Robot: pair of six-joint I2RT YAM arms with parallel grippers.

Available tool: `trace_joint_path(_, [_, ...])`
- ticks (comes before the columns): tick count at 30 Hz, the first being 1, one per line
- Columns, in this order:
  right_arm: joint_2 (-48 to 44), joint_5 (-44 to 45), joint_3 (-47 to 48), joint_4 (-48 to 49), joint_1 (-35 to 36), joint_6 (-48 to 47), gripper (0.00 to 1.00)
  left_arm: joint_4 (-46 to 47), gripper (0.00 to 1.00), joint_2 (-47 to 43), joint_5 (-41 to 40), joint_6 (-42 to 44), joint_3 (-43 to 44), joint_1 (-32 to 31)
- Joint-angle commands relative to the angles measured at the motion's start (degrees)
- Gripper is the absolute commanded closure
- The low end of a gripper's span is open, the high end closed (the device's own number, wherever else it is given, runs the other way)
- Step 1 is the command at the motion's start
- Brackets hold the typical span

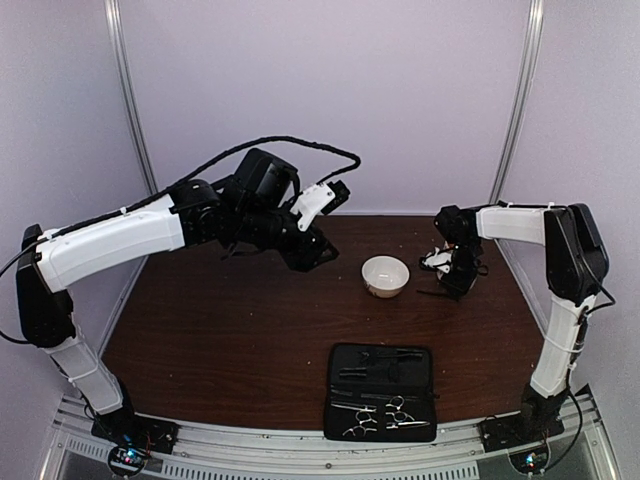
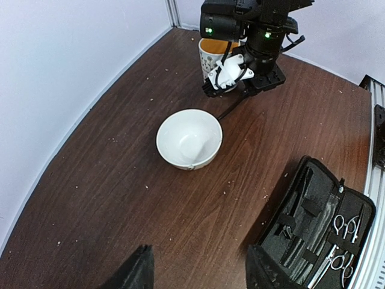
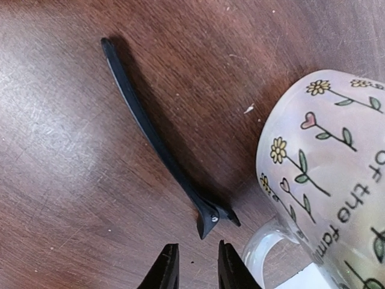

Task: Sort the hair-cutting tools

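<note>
Two scissors point(image 1: 397, 410) sit in the case point(image 1: 425, 380); my right fingers point(image 3: 168, 268), barely parted and empty, hang by a black clip point(image 3: 150, 132); left fingers point(image 2: 135, 274) spread wide.

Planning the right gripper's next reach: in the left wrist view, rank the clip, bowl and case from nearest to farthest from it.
1. Clip, right beside the right gripper.
2. Bowl, mid-table.
3. Case, at the near edge.
</note>
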Motion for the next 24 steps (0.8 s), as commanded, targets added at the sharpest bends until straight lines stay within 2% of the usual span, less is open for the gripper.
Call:
trace_joint_path(1, [1.5, 1.2, -1.3, 0.7, -0.9, 0.7, 0.78, 2.3, 0.44, 0.2, 1.2, 0.9, -0.2, 0.4])
trace_joint_path(14, [3.4, -0.1, -0.9, 0.9, -1.6, 1.0, 0.79, 2.3, 0.44, 1.0, 2.0, 0.9, -0.2, 0.4])
trace_joint_path(17, [3.8, -0.8, -0.9, 0.5, -1.6, 1.3, 0.82, 2.3, 0.44, 1.0, 2.1, 0.9, -0.1, 0.4])
trace_joint_path(21, [1.1, -0.6, -3.6, 3.4, -1.6, 1.5, 0.77, 2.3, 0.44, 0.9, 2.1, 1.0, -0.1, 0.4])
trace_joint_path(24, [1.1, -0.8, -4.3, 3.3, -1.6, 0.8, 0.76, 2.2, 0.44, 1.1, 2.3, 1.0, -0.1, 0.4])
